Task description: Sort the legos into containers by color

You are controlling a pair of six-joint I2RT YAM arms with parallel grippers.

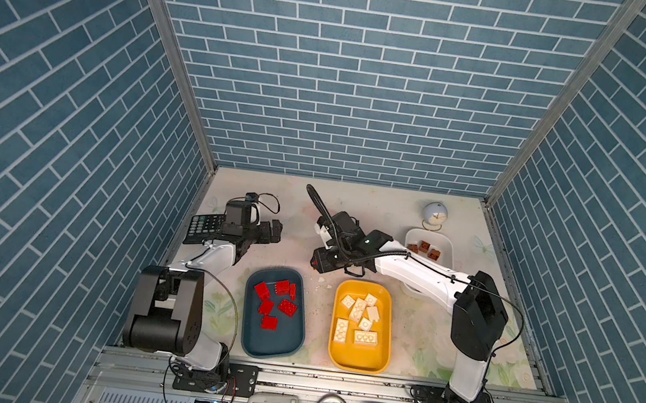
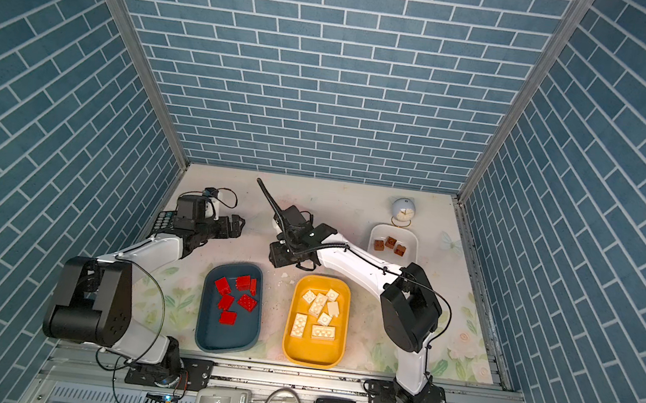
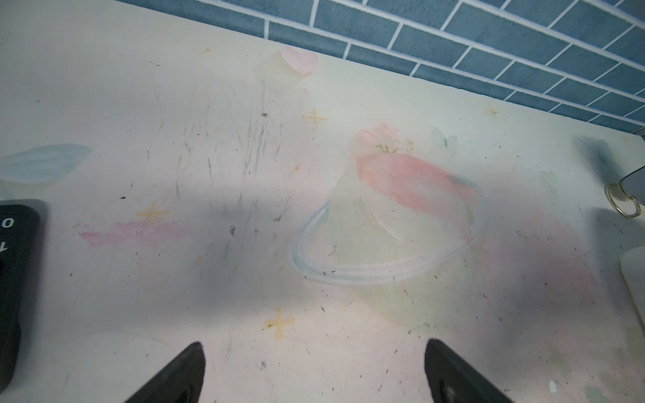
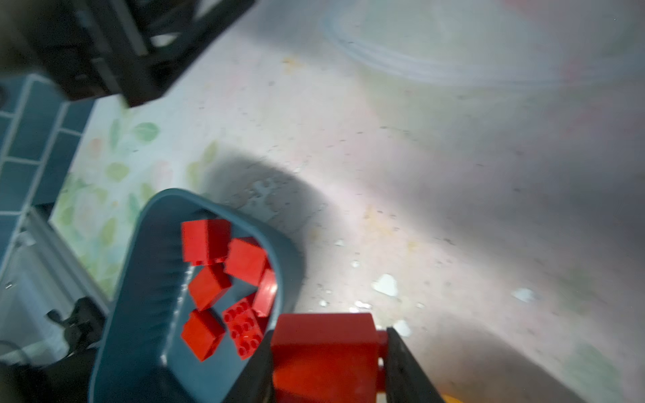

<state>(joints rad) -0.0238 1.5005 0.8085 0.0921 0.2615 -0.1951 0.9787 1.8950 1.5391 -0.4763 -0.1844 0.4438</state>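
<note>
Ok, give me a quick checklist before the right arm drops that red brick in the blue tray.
1. Red brick clamped in right gripper: ok.
2. Brick over the blue tray: not ok, it hangs just outside the far corner.
3. Tray holds only red legos: ok.
4. Bare room in tray: ok, near half free.
5. Left gripper out of the way: ok, open, beside calculator.

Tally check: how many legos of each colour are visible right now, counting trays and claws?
Red legos: 7 (6 in the teal tray, plus the held lego in the right claw)
Cream legos: 7, in the yellow tray
Brown legos: 3, in the white tray
Total: 17
</note>
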